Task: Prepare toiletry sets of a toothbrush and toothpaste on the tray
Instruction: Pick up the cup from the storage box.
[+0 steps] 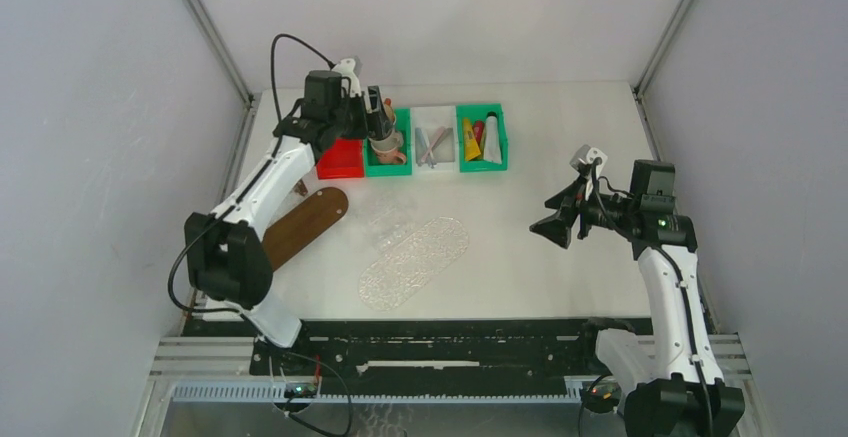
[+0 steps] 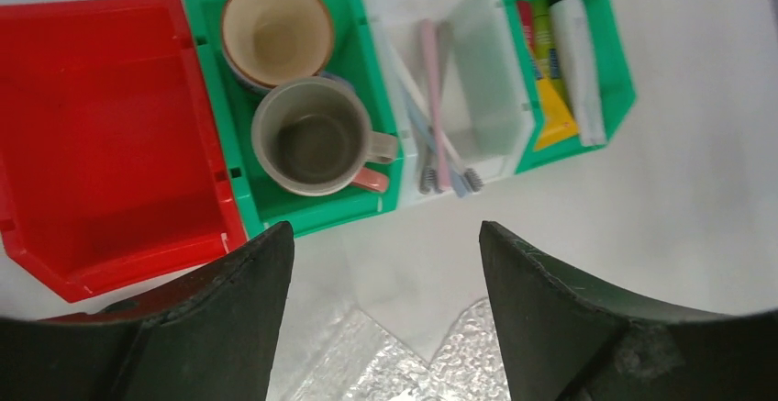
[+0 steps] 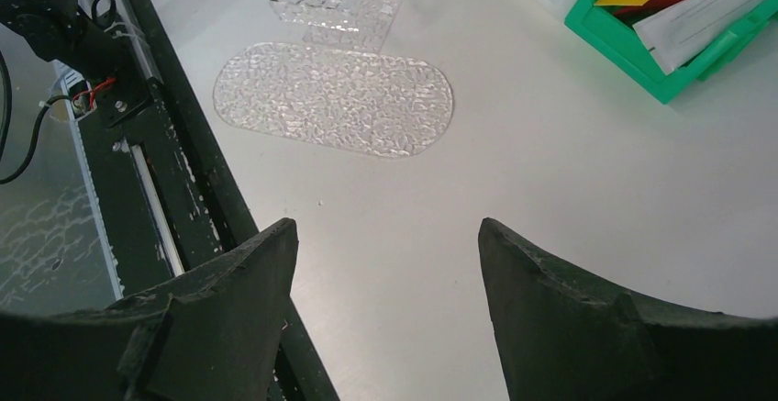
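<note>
From above, the left gripper [image 1: 378,119] hangs over the row of bins at the far side of the table, roughly above the mugs [image 1: 386,145], jaws spread and empty. The right gripper [image 1: 553,227] sits well off to the right, likewise spread, holding nothing. A pebbled clear tray [image 1: 415,262] lies mid-table near a smooth brown wooden tray [image 1: 305,225]. Neither carries anything yet, as far as I can make out.

At the left wrist, the toothbrushes [image 2: 433,98] lie in the translucent bin [image 2: 500,61], slim stems crossed in a loose bundle, bristle heads toward the camera. The tubes [image 2: 573,61] fill the green bin next door: white, yellow and red, glossy and soft-sided. To start well, I'd shift right from the mugs, set the jaws across the pink stem on top, and pinch mid-shaft so it lifts level without dragging its neighbours.

The right wrist shows wide jaws over bare tabletop, the clear tray ahead.
</note>
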`<state>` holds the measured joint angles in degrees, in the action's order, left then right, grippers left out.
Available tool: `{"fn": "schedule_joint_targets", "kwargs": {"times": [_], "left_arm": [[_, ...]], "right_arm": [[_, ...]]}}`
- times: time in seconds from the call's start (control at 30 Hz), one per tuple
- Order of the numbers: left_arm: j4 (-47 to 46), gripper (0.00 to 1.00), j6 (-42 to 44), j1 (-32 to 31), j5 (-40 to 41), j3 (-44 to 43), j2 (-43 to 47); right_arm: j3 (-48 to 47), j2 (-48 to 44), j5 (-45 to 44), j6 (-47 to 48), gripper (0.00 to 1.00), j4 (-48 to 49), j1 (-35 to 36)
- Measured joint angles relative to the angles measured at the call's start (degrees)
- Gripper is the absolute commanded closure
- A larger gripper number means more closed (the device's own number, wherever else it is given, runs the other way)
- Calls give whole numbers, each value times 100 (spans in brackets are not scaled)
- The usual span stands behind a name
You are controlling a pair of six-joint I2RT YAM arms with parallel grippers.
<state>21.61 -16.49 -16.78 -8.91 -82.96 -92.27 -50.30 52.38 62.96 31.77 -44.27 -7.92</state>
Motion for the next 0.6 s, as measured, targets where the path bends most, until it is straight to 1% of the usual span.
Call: {"fn": "schedule_joint_targets", "kwargs": {"times": [0.1, 0.27, 0.37, 0.47, 0.5, 0.6], "left_arm": [[168, 20, -2, 39, 201, -184, -299], [321, 20, 0, 4, 717, -448, -457], [348, 25, -7, 2, 1040, -610, -533], [455, 26, -55, 2, 1366, -780, -651], [514, 29, -66, 4, 1478, -859, -721], [664, 46, -90, 2, 1635, -1095, -979]], "right_arm": [[0, 0, -39, -2, 20, 4, 66], [0, 0, -105, -7, 20, 15, 129], [0, -2, -118, -13, 20, 28, 133], [0, -11, -122, -15, 20, 44, 133], [0, -11, -125, -17, 20, 46, 133], [0, -11, -127, -20, 20, 72, 133]]}}
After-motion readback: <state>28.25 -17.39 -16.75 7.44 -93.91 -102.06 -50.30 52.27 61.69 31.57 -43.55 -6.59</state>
